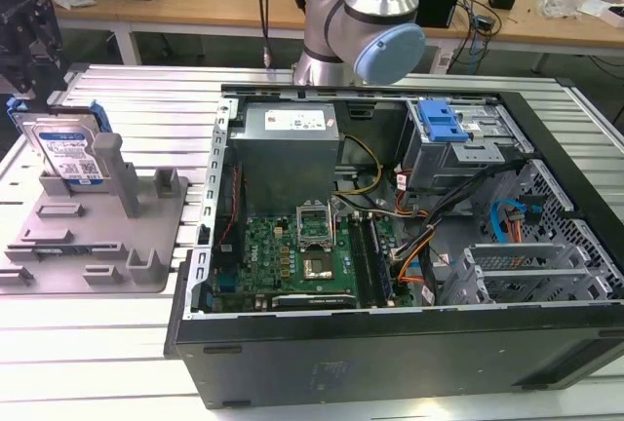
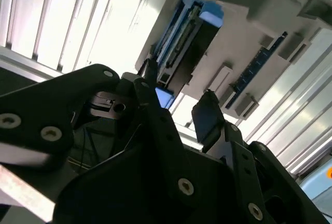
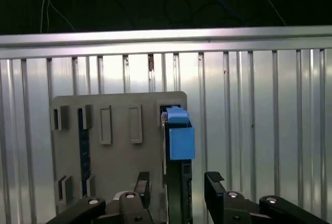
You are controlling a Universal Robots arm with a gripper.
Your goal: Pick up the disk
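The disk [image 1: 68,148] is standing on edge in the grey fixture [image 1: 107,236] at the exterior view's left, its label facing the camera and its thin blue-railed edge pointing up. The gripper [image 3: 178,182] is hovering just above, fingers [image 3: 142,182] apart, straddling that edge. An upright post [image 1: 115,172] is standing just beside the disk, and the open computer case [image 1: 390,363] is sitting well apart on the ribbed surface [image 1: 117,343].

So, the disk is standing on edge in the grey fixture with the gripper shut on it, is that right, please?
Not quite: the gripper is open, not shut on it. In the first wrist view its fingers sit on either side of the disk, with a gap on each side. The disk does stand on edge in the grey fixture.
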